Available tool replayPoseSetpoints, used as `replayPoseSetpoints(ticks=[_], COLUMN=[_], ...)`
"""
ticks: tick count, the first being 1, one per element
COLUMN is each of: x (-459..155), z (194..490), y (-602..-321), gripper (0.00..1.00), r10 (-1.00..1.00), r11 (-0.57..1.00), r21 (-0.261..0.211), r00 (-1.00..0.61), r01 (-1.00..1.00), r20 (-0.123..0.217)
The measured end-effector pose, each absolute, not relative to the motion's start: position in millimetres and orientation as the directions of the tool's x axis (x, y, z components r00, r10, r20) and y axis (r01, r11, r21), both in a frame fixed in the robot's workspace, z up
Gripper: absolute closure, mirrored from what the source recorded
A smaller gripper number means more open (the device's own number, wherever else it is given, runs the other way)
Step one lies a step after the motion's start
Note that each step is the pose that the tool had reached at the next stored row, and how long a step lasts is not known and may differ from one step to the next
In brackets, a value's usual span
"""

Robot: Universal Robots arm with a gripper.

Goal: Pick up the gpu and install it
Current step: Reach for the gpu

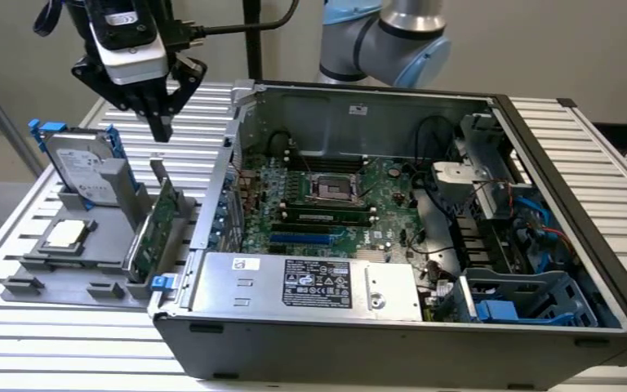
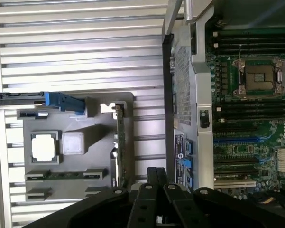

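My gripper [image 1: 161, 129] [image 2: 157, 175] hangs w/ wrist vertical and fingers pointing straight down, over the slatted table [image 1: 74, 359] [image 2: 80, 47] on the ext view's left, outside the PC case [image 1: 401, 347] [image 2: 199, 95]. My arm [image 1: 401, 41] comes across from behind the case, its light-blue joint showing above the rear wall. Fingers are pressed together, tips meeting, nothing btwn them

The gpu [image 1: 161, 220] [image 2: 119, 142] is right below me, standing on its long edge in a slot of the grey tray [image 1: 63, 273] [image 2: 99, 161], green board face showing in the ext view. I'm above it, not touching, w/ a clear gap btwn my tips and its top edge. In the wrist view it's edge-on, a thin strip just past my fingertips

Same tray: HDD [image 1: 79, 167] w/ blue frame stands upright at the far end, and the CPU chip [image 1: 65, 234] [image 2: 42, 146] lies flat on the side away from the case. The tray sits just beside the case, which lies open w/ the mobo [image 1: 335, 204] [image 2: 256, 123] exposed
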State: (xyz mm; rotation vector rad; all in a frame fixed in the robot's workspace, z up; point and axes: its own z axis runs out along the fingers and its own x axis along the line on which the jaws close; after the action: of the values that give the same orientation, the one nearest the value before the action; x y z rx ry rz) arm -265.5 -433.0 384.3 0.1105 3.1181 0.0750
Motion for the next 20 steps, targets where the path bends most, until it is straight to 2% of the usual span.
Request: replayPoseSetpoints(ticks=[14,20], x=[-329,-332], z=[368,368], y=[-433,-433], gripper=[0.89,0.89], r10=[0.071,0.071], r11=[0.996,0.996], r21=[0.049,0.049], r00=[-0.997,-0.997], r01=[0.07,0.07], r20=[-0.019,-0.019])
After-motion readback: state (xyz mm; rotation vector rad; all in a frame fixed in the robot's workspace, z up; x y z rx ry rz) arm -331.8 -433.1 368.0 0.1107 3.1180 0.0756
